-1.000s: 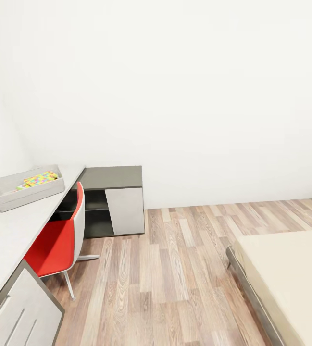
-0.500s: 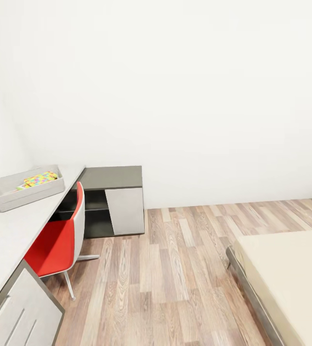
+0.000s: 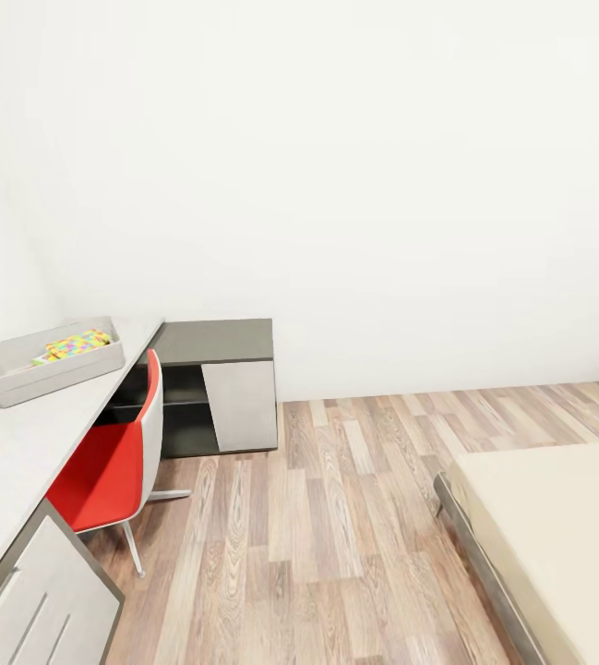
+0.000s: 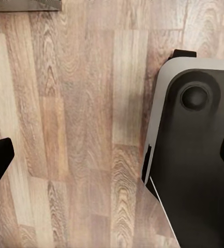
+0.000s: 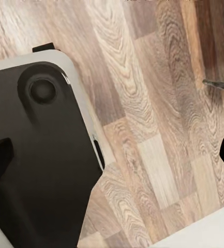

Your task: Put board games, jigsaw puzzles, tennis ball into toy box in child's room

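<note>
The light grey toy box (image 3: 22, 380) stands on the pale grey table (image 3: 13, 453) at the left of the head view. A multicoloured jigsaw puzzle (image 3: 79, 344) lies inside it. The bed (image 3: 557, 526) is at the lower right, and the part of its beige mattress in view is bare. The board games and the tennis ball are out of view. My left gripper (image 4: 112, 157) hangs open over the wood floor with nothing between its fingers. My right gripper (image 5: 112, 155) is open too, also holding nothing.
A red chair (image 3: 114, 462) is tucked at the table, next to the dark grey desk section with a white door (image 3: 239, 402). Wood-plank floor (image 3: 336, 517) lies between table and bed. Both wrist views show the robot's dark base (image 4: 199, 155) below the grippers.
</note>
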You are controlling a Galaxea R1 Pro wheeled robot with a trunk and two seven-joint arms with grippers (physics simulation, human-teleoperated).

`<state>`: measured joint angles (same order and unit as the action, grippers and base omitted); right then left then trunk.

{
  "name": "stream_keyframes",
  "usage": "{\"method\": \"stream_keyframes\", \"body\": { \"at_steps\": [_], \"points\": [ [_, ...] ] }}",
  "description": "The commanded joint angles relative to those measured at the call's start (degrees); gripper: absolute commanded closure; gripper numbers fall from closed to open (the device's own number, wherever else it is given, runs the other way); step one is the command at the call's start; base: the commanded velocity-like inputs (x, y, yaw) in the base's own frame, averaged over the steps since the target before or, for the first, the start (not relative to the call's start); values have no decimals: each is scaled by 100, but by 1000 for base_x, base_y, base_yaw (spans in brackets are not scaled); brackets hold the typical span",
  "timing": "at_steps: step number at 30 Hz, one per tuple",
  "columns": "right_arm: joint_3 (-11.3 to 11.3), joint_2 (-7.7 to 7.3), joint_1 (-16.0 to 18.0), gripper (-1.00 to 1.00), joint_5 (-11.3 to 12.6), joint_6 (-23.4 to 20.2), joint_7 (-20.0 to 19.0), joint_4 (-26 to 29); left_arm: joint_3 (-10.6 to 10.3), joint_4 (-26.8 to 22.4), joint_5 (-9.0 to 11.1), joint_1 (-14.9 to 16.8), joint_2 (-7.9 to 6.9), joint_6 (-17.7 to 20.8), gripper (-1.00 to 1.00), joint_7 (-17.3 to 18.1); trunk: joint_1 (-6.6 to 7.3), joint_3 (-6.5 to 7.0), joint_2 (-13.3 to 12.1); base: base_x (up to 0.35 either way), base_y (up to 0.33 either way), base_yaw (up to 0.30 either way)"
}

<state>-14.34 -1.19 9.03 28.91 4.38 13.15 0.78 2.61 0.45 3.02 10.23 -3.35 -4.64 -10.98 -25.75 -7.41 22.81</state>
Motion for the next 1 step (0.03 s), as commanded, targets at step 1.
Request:
{"method": "stream_keyframes", "body": {
  "at_steps": [1],
  "points": [
    [-47, -10, 3, -100, 54, 14, 13, 1, 24, 6, 31, 5, 2, -26, -100, -1, -3, -12, 11, 0, 0, 0]
  ]
}}
